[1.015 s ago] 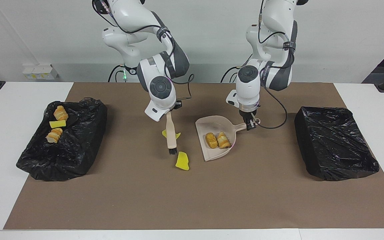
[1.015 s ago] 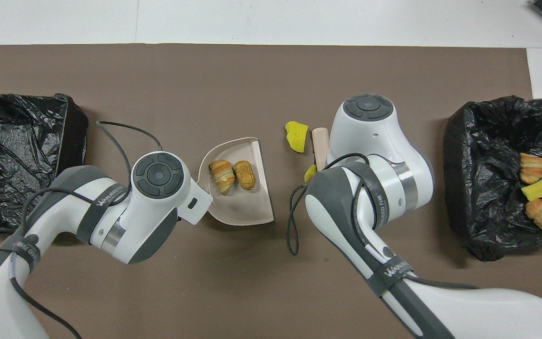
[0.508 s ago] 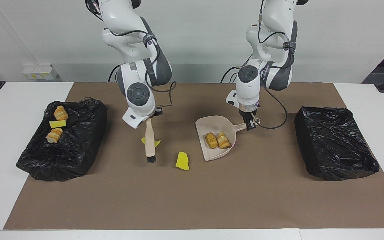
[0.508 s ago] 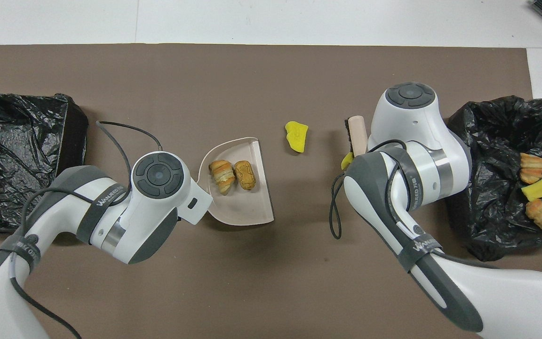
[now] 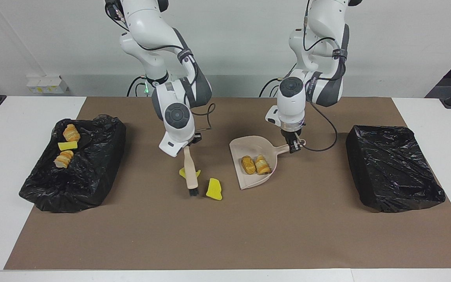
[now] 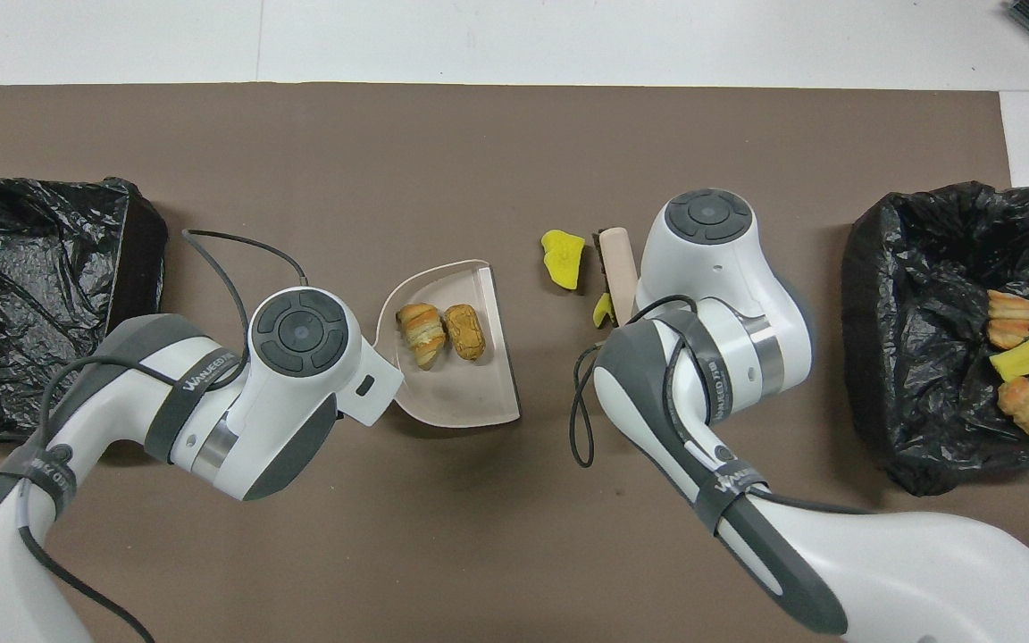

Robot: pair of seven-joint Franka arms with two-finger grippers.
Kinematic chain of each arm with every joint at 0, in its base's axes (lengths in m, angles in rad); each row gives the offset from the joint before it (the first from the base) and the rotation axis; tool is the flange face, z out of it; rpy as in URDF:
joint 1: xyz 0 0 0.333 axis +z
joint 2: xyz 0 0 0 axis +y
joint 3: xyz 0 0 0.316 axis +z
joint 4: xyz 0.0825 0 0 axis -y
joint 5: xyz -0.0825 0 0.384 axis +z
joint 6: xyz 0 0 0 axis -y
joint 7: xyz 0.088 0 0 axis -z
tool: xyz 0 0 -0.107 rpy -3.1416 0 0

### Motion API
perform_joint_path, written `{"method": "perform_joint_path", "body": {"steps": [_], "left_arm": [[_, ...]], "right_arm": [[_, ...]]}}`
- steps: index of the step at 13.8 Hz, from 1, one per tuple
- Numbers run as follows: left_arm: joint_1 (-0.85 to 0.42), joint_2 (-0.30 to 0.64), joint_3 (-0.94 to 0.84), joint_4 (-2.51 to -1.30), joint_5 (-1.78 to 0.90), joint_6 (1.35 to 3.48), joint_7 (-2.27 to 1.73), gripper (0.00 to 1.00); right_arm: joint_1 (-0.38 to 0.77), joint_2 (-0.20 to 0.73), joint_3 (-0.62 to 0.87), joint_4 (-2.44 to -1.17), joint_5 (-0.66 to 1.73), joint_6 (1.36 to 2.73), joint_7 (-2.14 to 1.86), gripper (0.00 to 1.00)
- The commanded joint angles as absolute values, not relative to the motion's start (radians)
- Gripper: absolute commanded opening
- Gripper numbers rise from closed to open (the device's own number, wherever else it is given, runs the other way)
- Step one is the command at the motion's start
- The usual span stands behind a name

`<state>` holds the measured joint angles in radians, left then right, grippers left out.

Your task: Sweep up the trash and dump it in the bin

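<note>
beside the yellow sponge piece (image 5: 214, 189), right claw (image 5: 186, 147) grips brush (image 5: 191, 174); left claw (image 5: 294, 146) grips dustpan (image 5: 255, 147).

Two pastries (image 5: 255, 165) lie in the dustpan (image 5: 245, 146); one sponge scrap lies beside the brush (image 5: 190, 173), toward the right arm's end.

Robot lab; two arms (image 5: 163, 35) at papered table (image 5: 225, 235); bare wall (image 5: 241, 39)
</note>
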<state>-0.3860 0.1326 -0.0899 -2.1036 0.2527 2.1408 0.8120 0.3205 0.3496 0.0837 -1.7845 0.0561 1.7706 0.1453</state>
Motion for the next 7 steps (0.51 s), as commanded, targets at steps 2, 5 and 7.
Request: {"method": "perform_joint_path", "body": {"steps": [2,5,7], "left_arm": [[-0.373,0.103,-0.092,-2.145,0.276,2.161,0.787,0.00],[-0.373,0.103,-0.092,-2.145,0.276,2.161,0.787,0.00],[-0.373,0.101,-0.092,-2.145,0.276,2.161,0.787,0.00]], "right_arm": [[0.409,0.354,0.087,-1.793,0.162,1.819,0.137,0.00],[0.480,0.350,0.089,-1.784,0.270,1.822,0.141,0.00],[0.494,0.351,0.089,-1.773,0.322,1.827,0.162,0.00]]}}
